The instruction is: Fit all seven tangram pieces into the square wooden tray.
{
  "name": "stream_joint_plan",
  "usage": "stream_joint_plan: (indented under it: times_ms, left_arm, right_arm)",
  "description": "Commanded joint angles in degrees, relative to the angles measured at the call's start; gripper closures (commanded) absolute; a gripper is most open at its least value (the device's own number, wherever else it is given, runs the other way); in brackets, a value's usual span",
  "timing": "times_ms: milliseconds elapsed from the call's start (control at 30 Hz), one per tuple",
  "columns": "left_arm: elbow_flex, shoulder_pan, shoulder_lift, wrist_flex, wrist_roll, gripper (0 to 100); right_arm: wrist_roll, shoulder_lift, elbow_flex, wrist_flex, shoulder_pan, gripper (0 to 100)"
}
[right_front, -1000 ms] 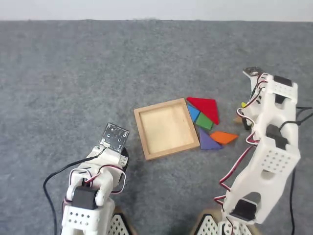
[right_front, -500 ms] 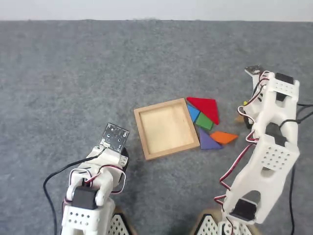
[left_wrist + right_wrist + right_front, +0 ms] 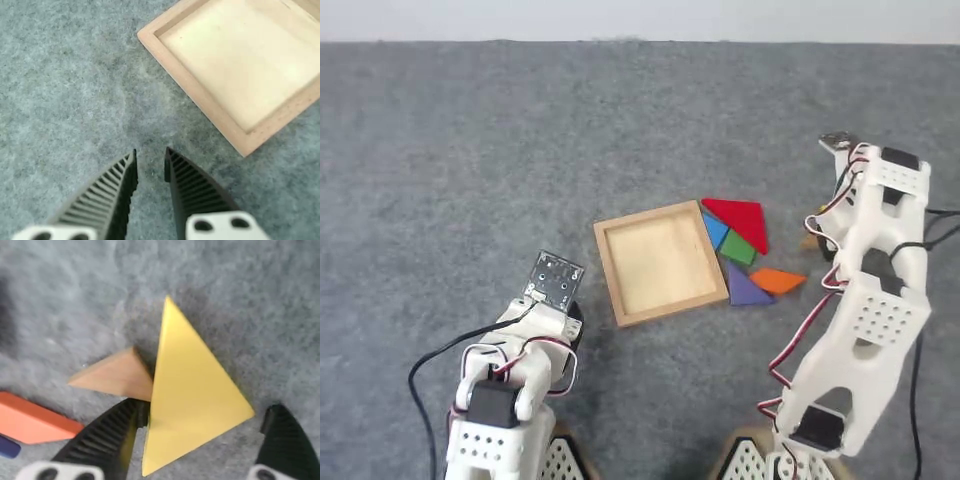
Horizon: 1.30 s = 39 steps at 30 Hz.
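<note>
**Right arm settles over the yellow triangle**

The right arm has edged a touch outward in the last second, and in the high view its body now covers the sliver of yellow that peeked out beside it. The left arm hasn't budged.

The right gripper (image 3: 205, 412) has its fingers spread wide either side of the yellow triangle (image 3: 192, 400), which lies flat on the grey mat, well away from the wooden tray (image 3: 608, 275). A small bare-wood triangle (image 3: 117, 377) is tucked against its edge.

This piece looks like painted wood: light, rigid and probably slick on its faces. The thin straight edges are the place to pinch, and the neighbour may get nudged.

The left gripper (image 3: 150, 157) hangs just short of the tray's corner, its fingers nearly together and holding nothing.

Whether the near finger already touches the yellow edge is hard to call. The orange piece (image 3: 35, 422) is cut off at the frame edge.
</note>
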Motion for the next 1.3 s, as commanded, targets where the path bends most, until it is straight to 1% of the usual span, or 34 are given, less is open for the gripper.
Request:
stream_joint_plan:
  times_ms: [0, 133, 300, 367, 467, 633, 933, 1067, 1133, 1267]
  left_arm:
    - [-0.4, 0.0, -0.1, 0.3, 0.7, 91]
    - [-0.4, 0.0, -0.1, 0.3, 0.7, 91]
    - [-0.4, 0.0, -0.1, 0.3, 0.7, 91]
    - [-0.4, 0.0, -0.1, 0.3, 0.7, 91]
    - [-0.4, 0.0, -0.1, 0.3, 0.7, 91]
    - [-0.4, 0.0, -0.1, 0.3, 0.7, 91]
    - [-0.4, 0.0, -0.1, 0.3, 0.7, 91]
    - [-0.4, 0.0, -0.1, 0.3, 0.7, 91]
    - [-0.4, 0.0, -0.1, 0.3, 0.7, 91]
    - [-0.4, 0.0, -0.1, 0.3, 0.7, 91]
  right_arm:
    - [2.0, 1.1, -2.6, -0.5, -1.7, 62.2]
    - [2.5, 1.2, -2.5, -0.2, -1.5, 63.0]
    - [2.5, 2.4, -2.5, 0.1, -1.6, 74.5]
    - [2.1, 2.5, -2.6, 1.3, -1.6, 76.8]
    - [-1.1, 2.4, -2.8, 2.7, -1.9, 76.8]
    - [-3.5, -0.1, -2.6, 2.8, -1.9, 76.8]
    - [-4.0, -11.8, -2.5, 10.2, -3.2, 76.8]
    - [-4.0, -17.4, -2.5, 13.2, -5.3, 76.8]
    - [-4.1, -20.2, -2.5, 14.5, -7.8, 76.8]
    - [-7.1, -27.0, -2.5, 16.9, -14.3, 76.8]
